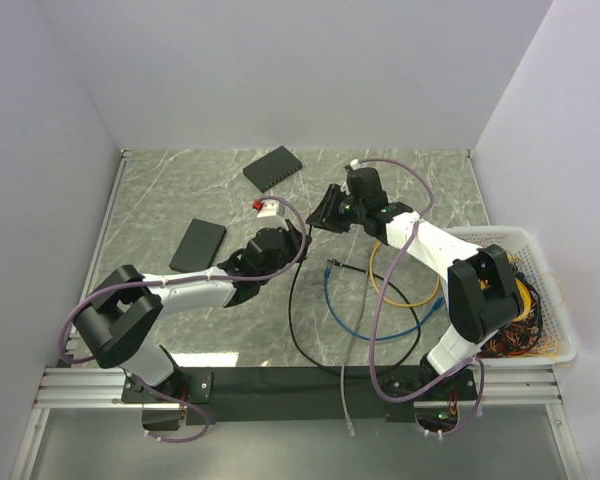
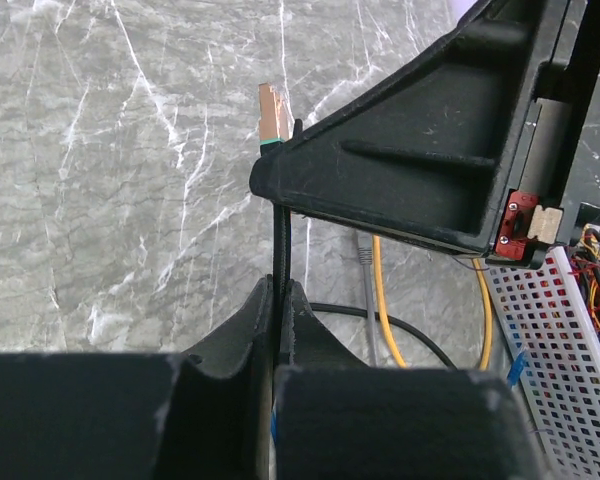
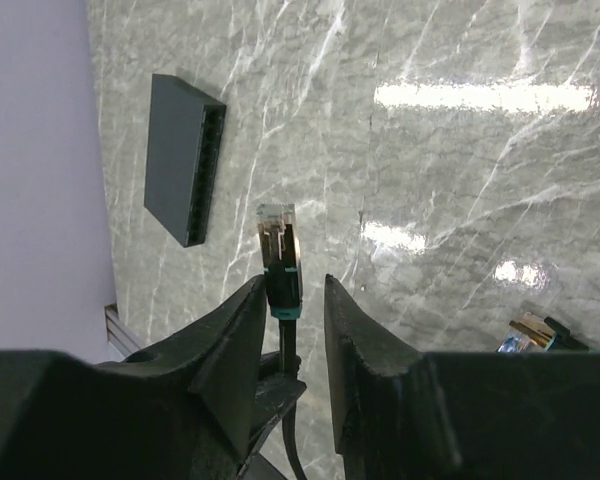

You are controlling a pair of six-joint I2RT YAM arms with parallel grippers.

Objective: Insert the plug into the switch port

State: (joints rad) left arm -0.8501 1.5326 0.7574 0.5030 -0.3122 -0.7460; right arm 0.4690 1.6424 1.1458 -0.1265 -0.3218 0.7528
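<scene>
**Handover of a connector above the surface (image 3: 430, 200), ahead of insertion.** The left gripper (image 2: 280, 292) has its jaws pinched tight on the black cable (image 2: 281, 235), just behind the black cable's connector (image 3: 279, 245). We judge this hold is chosen so that the clear tip stands upright and free, offered to the other arm.

The right gripper (image 3: 292, 285) brackets that connector with its jaws narrow but not clamped, and a gap shows on one side. A grip on the rigid body, rather than on limp cable, would give the control a socket demands.

The switch (image 3: 180, 160) lies flat toward the wall, well apart from both grippers. The switch port (image 3: 212, 165) belongs to the row along its edge, which faces the open surface, so a level approach looks possible.

The orange-yellow cable (image 2: 380, 300) lies loose on the surface beyond the grippers. We cannot make out the plug at its end, and that cable appears untouched. We judge this mismatch to be the chief risk.
</scene>
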